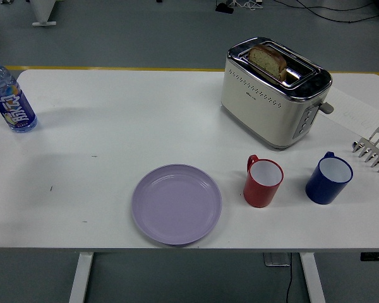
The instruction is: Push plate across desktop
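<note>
A pale purple plate point(176, 204) lies empty on the white table point(114, 126), near the front edge and a little left of the middle. Neither of my hands nor arms shows in the head view. Nothing touches the plate.
A red mug point(263, 182) stands just right of the plate, a blue mug point(328, 178) further right. A cream toaster point(275, 91) with a bread slice point(268, 60) stands behind them. A metal rack point(374, 149) is at the right edge. A water bottle point(10, 98) stands far left.
</note>
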Robot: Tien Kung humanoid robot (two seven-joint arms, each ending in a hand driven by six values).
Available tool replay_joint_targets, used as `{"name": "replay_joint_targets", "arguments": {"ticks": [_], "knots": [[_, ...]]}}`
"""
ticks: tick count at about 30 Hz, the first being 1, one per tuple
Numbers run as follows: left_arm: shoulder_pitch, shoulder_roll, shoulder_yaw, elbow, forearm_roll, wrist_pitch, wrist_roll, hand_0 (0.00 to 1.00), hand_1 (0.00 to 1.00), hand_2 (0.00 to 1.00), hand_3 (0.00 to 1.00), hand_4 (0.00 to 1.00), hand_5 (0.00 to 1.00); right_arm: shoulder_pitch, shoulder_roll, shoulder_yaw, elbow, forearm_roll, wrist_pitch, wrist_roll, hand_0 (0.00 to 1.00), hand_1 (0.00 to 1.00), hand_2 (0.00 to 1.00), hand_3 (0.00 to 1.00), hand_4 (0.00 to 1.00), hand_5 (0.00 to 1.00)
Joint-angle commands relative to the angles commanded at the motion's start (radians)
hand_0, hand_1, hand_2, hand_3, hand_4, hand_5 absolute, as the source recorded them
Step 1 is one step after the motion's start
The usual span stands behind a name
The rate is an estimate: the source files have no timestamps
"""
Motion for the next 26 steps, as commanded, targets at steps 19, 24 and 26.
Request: {"name": "replay_joint_targets", "arguments": {"ticks": [19, 24, 26], "knots": [[-0.003, 0.011, 0.003, -0.004, 0.009, 0.008, -0.011, 0.739, 0.746, 0.713, 0.684, 0.568, 0.998, 0.003, 0.053, 0.128, -0.077, -0.107, 0.05, -0.015, 0.705, 0.674, 0.785, 0.719, 0.508, 0.528], [-0.001, 0.011, 0.001, -0.004, 0.01, 0.008, -0.011, 0.738, 0.745, 0.713, 0.684, 0.569, 0.998, 0.012, 0.064, 0.282, -0.101, -0.251, 0.06, -0.046, 0.712, 0.683, 0.79, 0.721, 0.51, 0.524], [-0.001, 0.009, 0.0, -0.005, 0.01, 0.008, -0.01, 0.738, 0.745, 0.713, 0.684, 0.569, 0.998, 0.017, 0.064, 0.354, -0.106, -0.321, 0.055, -0.059, 0.712, 0.683, 0.79, 0.721, 0.51, 0.524]]}}
